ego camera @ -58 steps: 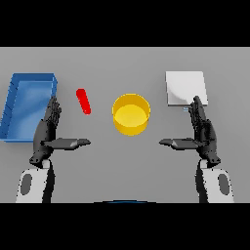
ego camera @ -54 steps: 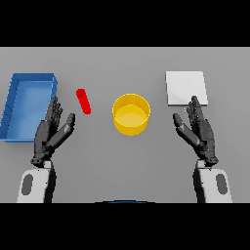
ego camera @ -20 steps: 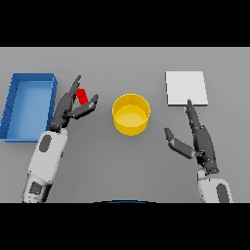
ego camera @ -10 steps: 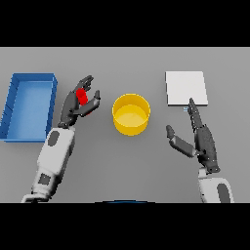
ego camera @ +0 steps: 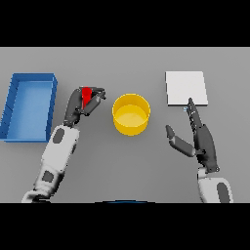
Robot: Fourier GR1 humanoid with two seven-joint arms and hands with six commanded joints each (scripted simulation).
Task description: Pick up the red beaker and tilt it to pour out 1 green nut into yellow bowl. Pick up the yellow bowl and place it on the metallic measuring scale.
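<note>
The left hand (ego camera: 80, 105) pinches a small, slim red beaker (ego camera: 87, 95), just left of the round yellow bowl (ego camera: 131, 114). The right hand (ego camera: 197, 139) is spread.

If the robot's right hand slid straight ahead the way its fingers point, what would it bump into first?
Probably the white scale. The right hand has straight fingers aimed up the table, ending just past the scale's near edge. From above, height is hard to judge, so it might pass over.
</note>
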